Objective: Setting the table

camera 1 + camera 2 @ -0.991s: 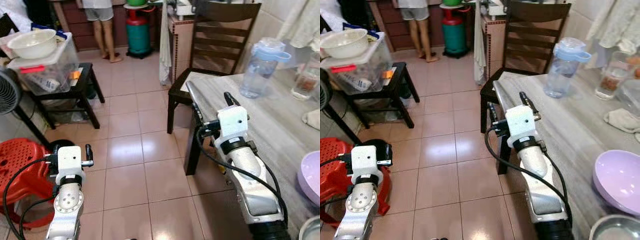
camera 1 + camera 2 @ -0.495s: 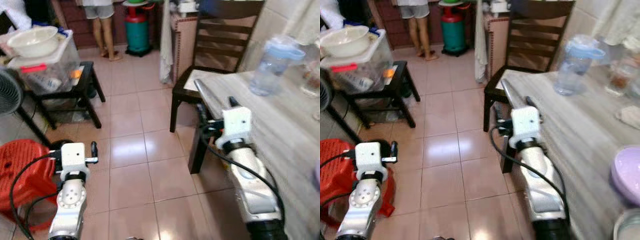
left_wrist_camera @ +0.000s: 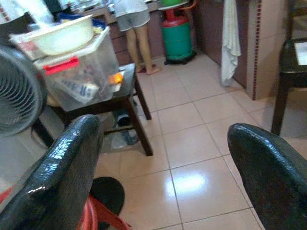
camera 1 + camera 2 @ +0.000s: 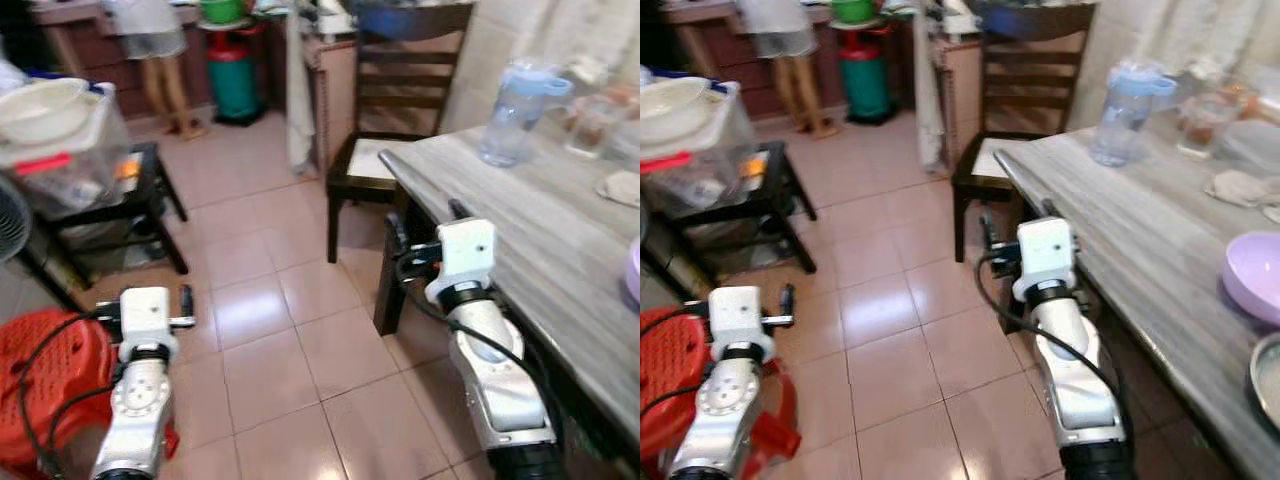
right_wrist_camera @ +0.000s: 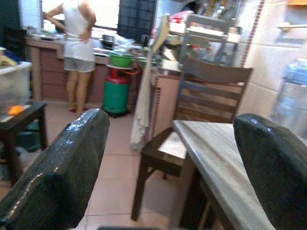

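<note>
While both wrist views show me parted fingers on the left gripper (image 3: 165, 177) and right gripper (image 5: 175, 175), my right eye view adds a lilac bowl (image 4: 1252, 275) on the table (image 4: 1140, 240).

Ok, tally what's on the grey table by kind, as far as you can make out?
Clear water jug with blue lid: 1
Clear glass jar: 1
Bowls: 2, a lilac plastic bowl and a metal bowl at the frame edge
Crumpled pale cloth: 1
Clear plastic container: 1
Total: at least 6
</note>
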Available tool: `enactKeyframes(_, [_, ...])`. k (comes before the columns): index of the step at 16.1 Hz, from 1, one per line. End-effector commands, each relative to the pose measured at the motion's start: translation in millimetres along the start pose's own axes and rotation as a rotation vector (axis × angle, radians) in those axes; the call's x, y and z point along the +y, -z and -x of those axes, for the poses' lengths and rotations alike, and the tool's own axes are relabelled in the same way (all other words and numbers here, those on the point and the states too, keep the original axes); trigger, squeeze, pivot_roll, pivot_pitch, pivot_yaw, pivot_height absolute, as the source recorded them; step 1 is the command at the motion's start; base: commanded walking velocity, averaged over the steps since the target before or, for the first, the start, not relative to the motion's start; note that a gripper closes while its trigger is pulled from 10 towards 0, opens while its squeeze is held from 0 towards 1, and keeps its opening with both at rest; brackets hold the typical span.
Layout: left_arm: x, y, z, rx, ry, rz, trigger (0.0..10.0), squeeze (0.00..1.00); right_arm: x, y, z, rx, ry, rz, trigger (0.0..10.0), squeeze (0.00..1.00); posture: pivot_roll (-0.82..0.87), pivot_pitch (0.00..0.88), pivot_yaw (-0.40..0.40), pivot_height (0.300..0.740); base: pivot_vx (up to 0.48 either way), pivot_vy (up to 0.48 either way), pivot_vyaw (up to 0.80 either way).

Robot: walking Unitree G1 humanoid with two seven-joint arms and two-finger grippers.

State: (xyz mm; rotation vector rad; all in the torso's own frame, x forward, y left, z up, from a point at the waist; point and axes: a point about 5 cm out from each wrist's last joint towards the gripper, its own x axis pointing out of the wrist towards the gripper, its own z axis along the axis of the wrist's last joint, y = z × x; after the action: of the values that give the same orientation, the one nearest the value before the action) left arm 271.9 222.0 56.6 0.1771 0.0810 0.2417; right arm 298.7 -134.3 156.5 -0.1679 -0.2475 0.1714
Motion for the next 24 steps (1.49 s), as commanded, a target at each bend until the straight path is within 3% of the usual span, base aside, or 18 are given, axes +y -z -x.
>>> enactKeyframes(1, [-8.3,1.1,0.1,0.005,0.02,0.005,10.0,0.0,-8.0,3.4,1.1,0.012,0.021,0.004,10.0,0.0,-0.15,0.057,0.061,0.74,0.0,0.48,-0.43])
enactKeyframes(8, [-8.1,6.2,1.2,0.024,0.012,0.005,10.0,0.0,-4.6,12.1,2.6,0.036,-0.004,0.015,10.0,0.0,-0.14,0.051,0.057,0.74,0.0,0.48,0.0])
enactKeyframes(13, [-15.5,12.9,2.3,0.037,0.06,-0.022,10.0,0.0,-4.7,15.1,4.3,0.036,-0.008,0.025,10.0,0.0,-0.15,0.05,0.059,0.74,0.0,0.071,0.8])
enactKeyframes(16, [-19.5,29.8,7.2,0.102,0.096,-0.062,10.0,0.0,-5.6,20.7,5.5,0.053,-0.004,0.017,10.0,0.0,-0.15,0.048,0.06,0.74,0.0,0.0,0.8])
enactKeyframes(17, [-22.2,45.0,12.1,0.171,0.124,-0.09,10.0,0.0,-5.0,26.9,6.6,0.071,-0.006,0.012,10.0,0.0,-0.15,0.046,0.059,0.74,0.0,0.0,0.56])
enactKeyframes(21, [-22.4,68.4,19.8,0.292,0.15,-0.109,10.0,0.0,-8.3,49.7,12.4,0.158,0.011,-0.007,10.0,0.0,-0.15,0.046,0.059,0.74,0.0,0.0,0.0])
enactKeyframes(24, [-23.6,92.0,33.3,0.423,0.209,-0.166,10.0,0.0,-8.8,82.8,18.3,0.289,0.018,-0.031,10.0,0.0,-0.14,0.027,0.048,0.74,0.0,0.0,0.0])
